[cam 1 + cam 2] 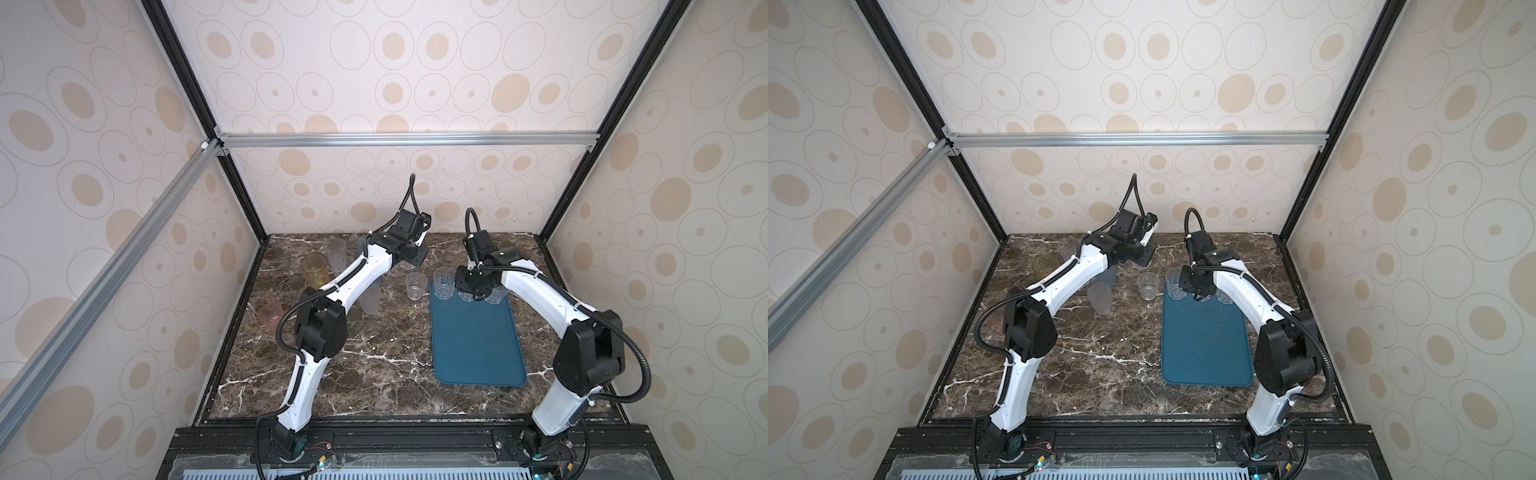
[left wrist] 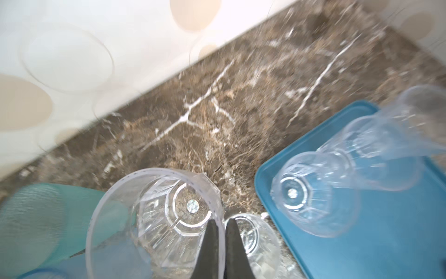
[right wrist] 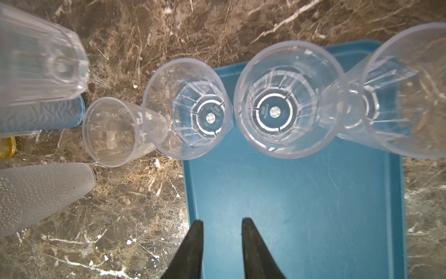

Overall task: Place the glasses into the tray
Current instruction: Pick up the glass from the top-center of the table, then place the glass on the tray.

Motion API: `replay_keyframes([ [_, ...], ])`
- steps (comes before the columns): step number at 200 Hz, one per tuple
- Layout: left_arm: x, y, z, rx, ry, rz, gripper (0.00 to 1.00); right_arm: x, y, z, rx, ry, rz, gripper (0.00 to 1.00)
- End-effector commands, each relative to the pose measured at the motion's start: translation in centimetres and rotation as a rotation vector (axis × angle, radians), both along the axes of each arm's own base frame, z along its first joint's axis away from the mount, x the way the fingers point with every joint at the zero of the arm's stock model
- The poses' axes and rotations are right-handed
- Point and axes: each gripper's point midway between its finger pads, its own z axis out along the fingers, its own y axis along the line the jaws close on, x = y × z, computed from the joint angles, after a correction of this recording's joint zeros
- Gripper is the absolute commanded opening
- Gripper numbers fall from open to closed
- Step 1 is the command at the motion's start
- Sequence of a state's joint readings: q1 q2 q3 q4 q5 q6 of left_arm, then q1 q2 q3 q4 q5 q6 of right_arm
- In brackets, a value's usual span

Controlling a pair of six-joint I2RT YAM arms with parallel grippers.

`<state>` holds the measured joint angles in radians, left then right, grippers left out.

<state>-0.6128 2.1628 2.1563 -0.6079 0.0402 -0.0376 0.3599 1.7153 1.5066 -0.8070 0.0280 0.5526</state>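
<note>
We found left gripper (image 2: 220,232) pinching clear glass (image 2: 154,217) by its rim, apparently for carrying | right gripper (image 3: 222,224) narrowly parted, empty, above tray (image 3: 301,217) bare middle.

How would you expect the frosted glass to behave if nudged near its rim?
The frosted glass stands tall on a seemingly narrower base, so it would probably tip. Its dotted surface may resist slipping.

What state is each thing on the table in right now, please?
Left gripper: shut on the wall of a clear glass.
Right gripper: open, empty, over the tray.
Tray: three glasses upright at its far end.
Small glass: upright on the table.
Yellow glass: upright on the table.
Frosted glass: upright.
</note>
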Motion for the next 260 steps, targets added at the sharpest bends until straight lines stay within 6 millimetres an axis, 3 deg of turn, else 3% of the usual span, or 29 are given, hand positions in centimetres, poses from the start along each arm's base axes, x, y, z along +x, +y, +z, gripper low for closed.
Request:
replay_keyframes([
  [1,-2.2,-0.3,5.6,-0.028,-0.098,-0.045,0.0,-0.6,-0.5,2.9,-0.009,-0.05,-0.007,0.3],
  [31,-6.8,-1.2,6.8,-0.036,-0.097,-0.105,0.0,-1.5,-1.5,4.3,-0.015,-0.077,-0.024,0.3],
  [81,-15.1,-2.1,6.0,-0.084,-0.051,-0.185,0.0,-4.0,-4.2,4.6,-0.036,-0.094,-0.077,0.3],
  [112,-20.6,-4.7,3.8,-0.161,0.005,-0.264,0.0,-5.8,-5.6,3.6,-0.047,-0.083,-0.099,0.3],
  [138,-23.9,-7.7,1.1,-0.183,0.058,-0.326,0.0,-7.1,-6.7,2.1,-0.044,-0.063,-0.122,0.3],
  [164,-25.6,-10.4,-1.4,-0.163,0.088,-0.371,0.0,-8.1,-8.1,0.6,-0.026,-0.041,-0.161,0.3],
  [205,-26.6,-13.1,-5.4,-0.108,0.126,-0.41,0.0,-9.2,-9.5,-0.7,-0.026,-0.016,-0.178,0.3],
  [260,-26.6,-14.1,-8.4,-0.049,0.139,-0.428,0.0,-9.6,-9.3,-2.0,0.003,0.024,-0.172,0.3],
])
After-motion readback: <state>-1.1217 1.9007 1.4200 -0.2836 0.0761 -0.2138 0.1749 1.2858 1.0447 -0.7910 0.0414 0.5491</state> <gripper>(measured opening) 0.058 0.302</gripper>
